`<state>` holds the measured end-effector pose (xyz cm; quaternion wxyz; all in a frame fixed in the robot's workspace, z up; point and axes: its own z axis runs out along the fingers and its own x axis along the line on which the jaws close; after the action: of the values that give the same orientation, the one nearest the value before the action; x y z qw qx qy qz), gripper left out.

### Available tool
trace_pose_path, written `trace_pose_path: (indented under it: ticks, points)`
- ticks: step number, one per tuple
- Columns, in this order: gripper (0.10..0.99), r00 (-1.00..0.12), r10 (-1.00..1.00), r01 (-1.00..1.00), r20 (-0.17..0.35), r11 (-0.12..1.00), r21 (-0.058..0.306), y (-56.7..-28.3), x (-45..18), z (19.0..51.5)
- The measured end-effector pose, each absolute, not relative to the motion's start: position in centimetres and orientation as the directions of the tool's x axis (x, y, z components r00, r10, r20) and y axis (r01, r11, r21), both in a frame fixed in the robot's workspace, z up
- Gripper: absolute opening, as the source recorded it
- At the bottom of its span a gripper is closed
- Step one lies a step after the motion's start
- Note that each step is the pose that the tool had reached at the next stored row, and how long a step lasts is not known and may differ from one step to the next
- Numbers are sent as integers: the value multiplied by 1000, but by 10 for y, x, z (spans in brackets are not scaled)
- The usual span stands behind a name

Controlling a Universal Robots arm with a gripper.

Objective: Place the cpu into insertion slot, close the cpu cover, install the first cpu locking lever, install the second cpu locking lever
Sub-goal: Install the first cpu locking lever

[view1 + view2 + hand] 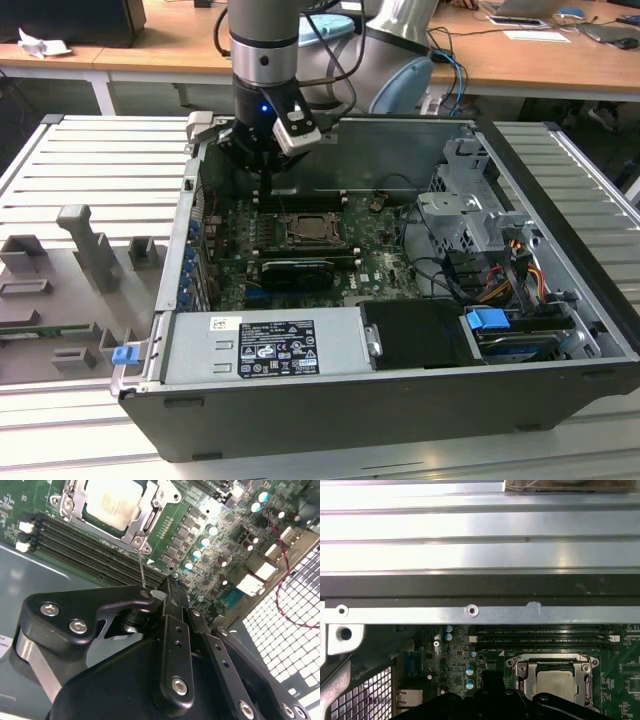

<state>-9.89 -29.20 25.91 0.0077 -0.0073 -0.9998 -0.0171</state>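
Silver-grey, the cpu [112, 502] sits in the insertion slot [313, 232], with the cpu cover [149, 511] lying flat around it and framing its top. A thin wire locking lever [142, 572] runs from the socket's corner across the memory slots [85, 545]. Its free end is just beside the gripper [172, 586], whose fingers look pressed together with nothing clamped between them. The work appears to be at the lever stage. Done well, the tip bears on the lever's end alone, presses it down and sideways under its hook, and keeps off the capacitors [205, 542] nearby.
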Motion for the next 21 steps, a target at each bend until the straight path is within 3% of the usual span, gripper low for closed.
trace_pose_path:
  ticks: [18,21]
  points:
    - [106,-1000,14,14,14,999,32,-284,-48,255]
    - [106,-1000,13,14,9,998,59,-285,-48,255]
